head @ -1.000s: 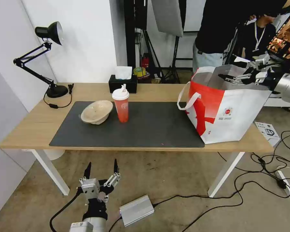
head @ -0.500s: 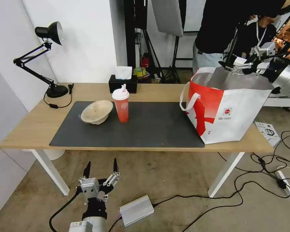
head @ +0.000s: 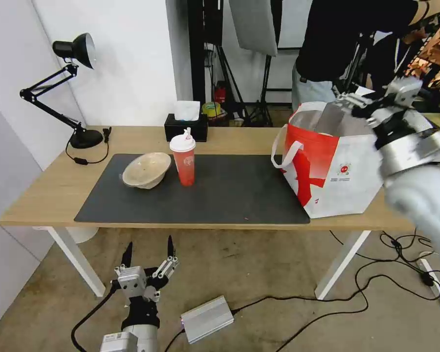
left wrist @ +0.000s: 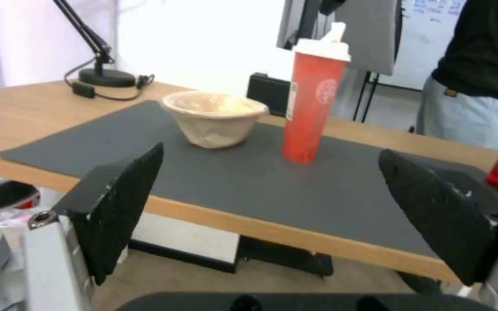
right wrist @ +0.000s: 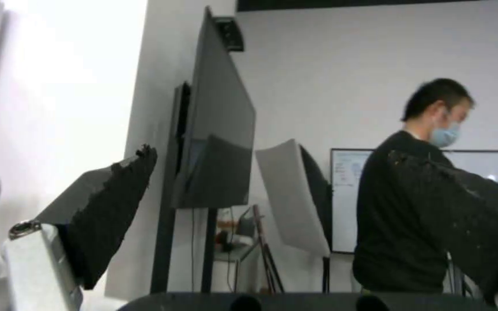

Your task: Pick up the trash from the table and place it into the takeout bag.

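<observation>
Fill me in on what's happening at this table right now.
A two-armed robot is clearing trash into a takeout bag standing at the right end of the table. Its right gripper is open and empty above the bag's mouth. Its left gripper, also open and empty, is held in front of the table, higher than its top. A beige pulp bowl and a red cup with a white lid are on the dark mat, waiting to be collected.

A black desk lamp [head: 71,78] and black tissue box [head: 186,126] stand along the back edge, well apart.
</observation>
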Robot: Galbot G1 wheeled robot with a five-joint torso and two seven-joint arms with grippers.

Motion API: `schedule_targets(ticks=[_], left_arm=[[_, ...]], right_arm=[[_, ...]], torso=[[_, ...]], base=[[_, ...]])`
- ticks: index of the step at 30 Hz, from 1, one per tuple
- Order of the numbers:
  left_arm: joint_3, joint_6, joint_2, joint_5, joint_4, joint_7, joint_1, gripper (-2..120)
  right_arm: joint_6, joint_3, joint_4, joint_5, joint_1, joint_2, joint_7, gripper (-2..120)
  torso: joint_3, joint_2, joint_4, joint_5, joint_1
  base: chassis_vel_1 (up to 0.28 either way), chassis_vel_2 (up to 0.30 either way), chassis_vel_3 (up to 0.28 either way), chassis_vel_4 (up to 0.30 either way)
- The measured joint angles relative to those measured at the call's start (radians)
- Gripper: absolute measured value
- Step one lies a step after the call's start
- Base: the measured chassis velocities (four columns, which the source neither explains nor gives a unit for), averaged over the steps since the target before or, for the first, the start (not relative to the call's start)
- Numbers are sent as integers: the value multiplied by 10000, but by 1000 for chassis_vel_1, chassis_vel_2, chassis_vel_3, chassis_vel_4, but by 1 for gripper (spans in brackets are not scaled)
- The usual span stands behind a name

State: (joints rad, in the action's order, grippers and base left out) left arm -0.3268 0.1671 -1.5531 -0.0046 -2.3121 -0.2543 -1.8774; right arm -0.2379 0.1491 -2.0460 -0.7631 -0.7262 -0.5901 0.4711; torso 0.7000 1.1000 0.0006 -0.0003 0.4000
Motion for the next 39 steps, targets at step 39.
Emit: schedule_targets(ticks=[39], left_arm=[[-44, 201, -126, 119, -74, 19, -242, 100]], right_arm=[[-732, -82, -2340, 4846, -7219, -2191, 1393, 100]], torso=[[-1, 0, -7, 2, -1]], base=[[0, 0, 0, 0]])
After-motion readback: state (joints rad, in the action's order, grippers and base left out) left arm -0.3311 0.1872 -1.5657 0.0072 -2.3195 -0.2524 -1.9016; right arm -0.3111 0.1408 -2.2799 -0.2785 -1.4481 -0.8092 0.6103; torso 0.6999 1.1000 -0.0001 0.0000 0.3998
